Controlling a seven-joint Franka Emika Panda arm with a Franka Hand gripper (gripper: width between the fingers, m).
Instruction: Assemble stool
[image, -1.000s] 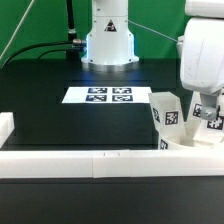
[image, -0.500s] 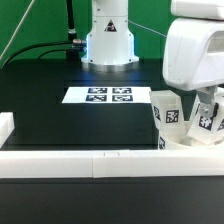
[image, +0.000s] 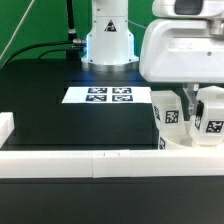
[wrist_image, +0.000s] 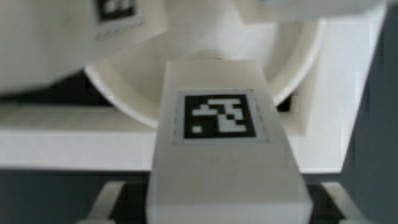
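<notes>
The round white seat (image: 183, 144) lies at the exterior view's right, by the front rail. One white tagged leg (image: 168, 114) stands on it. A second tagged leg (image: 212, 122) stands beside it, under my gripper (image: 203, 98). In the wrist view this leg (wrist_image: 219, 115) fills the space between my fingers (wrist_image: 118, 196) and reaches down to the seat (wrist_image: 134, 85). My gripper (wrist_image: 222, 196) looks shut on it. The first leg (wrist_image: 111, 22) shows at the edge. A third leg shows at the wrist view's top edge.
The marker board (image: 108, 96) lies flat mid-table in front of the robot base (image: 108, 40). A long white rail (image: 90, 161) runs along the front, with a short rail end (image: 6, 124) at the exterior view's left.
My hand has turned nearly in place. The leg under it has shifted slightly, and its tag now faces differently.
</notes>
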